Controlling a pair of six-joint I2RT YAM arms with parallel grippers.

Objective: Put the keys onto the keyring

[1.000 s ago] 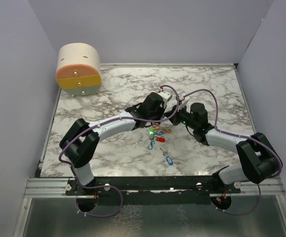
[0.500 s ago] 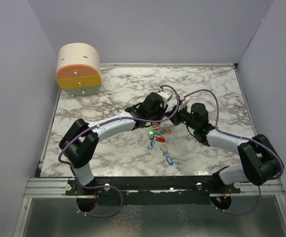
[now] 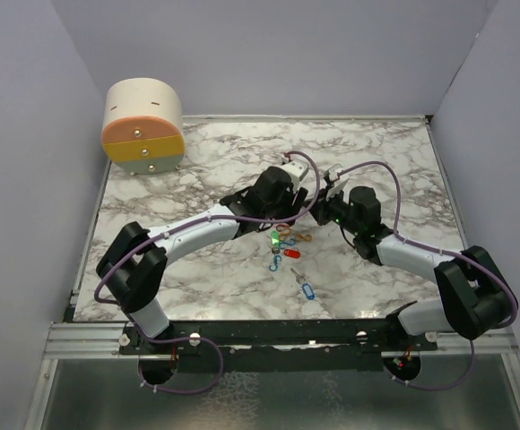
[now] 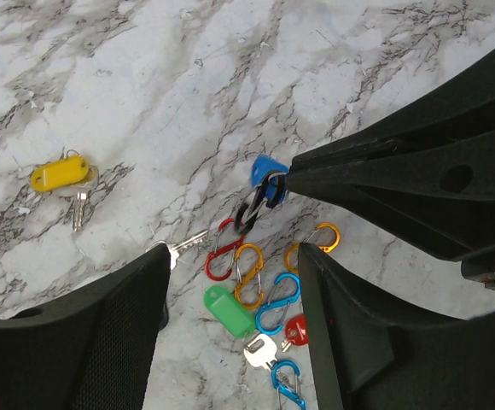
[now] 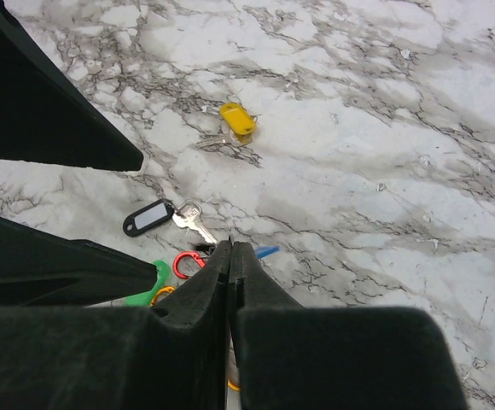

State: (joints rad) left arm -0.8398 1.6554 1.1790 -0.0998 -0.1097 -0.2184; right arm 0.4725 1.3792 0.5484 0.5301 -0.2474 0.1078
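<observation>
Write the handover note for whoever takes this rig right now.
Left gripper: open, empty, over the pile of clips.
Right gripper: shut on the blue tag, a dark clip hanging from it.
On the marble table: yellow-tag key apart; green tag, red tag, black-tag key beside the clips.
Done: perhaps one key clipped.
Left: the other keys.

Reaches left arm [image 3: 197, 228] and right arm [image 3: 403, 251] inward, elbows bent, wrists nearly tip to tip. Holds left pincer [image 4: 235, 256] spread wide, right pincer [image 5: 230, 249] pinched shut on a black clip [image 4: 252, 209].
</observation>
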